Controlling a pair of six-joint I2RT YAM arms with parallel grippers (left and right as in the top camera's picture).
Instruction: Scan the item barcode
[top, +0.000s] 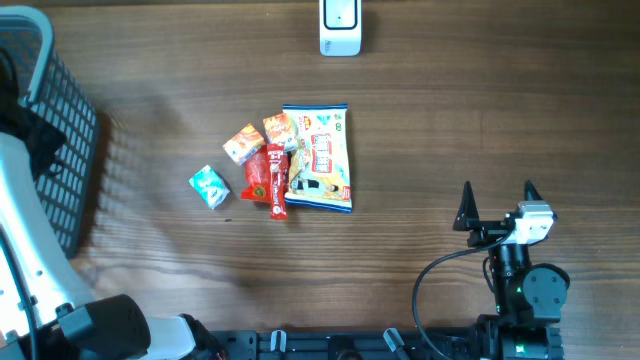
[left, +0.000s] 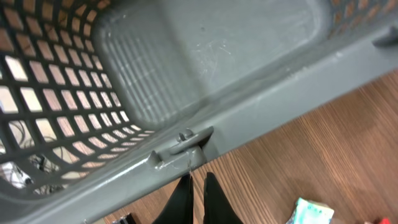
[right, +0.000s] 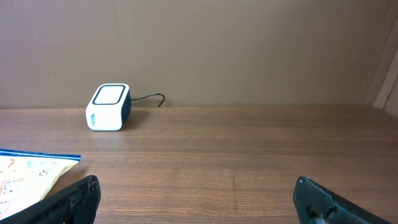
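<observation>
A loose pile of snack items lies mid-table: a large white and blue packet (top: 318, 157), a red packet (top: 268, 180), two small orange boxes (top: 243, 143) and a teal packet (top: 209, 187). No barcode can be made out on any of them. The white scanner (top: 340, 27) stands at the far edge and also shows in the right wrist view (right: 109, 107). My right gripper (top: 498, 200) rests near the front right, open and empty, well right of the pile. My left gripper (left: 198, 199) is shut on nothing, its tips by the basket rim, the teal packet (left: 311, 213) to its right.
A grey mesh basket (top: 55, 120) stands at the left edge, and its inside looks bare in the left wrist view (left: 249, 118). The left arm's white body (top: 30, 250) runs along the left side. The scanner's cable (right: 149, 98) trails behind it.
</observation>
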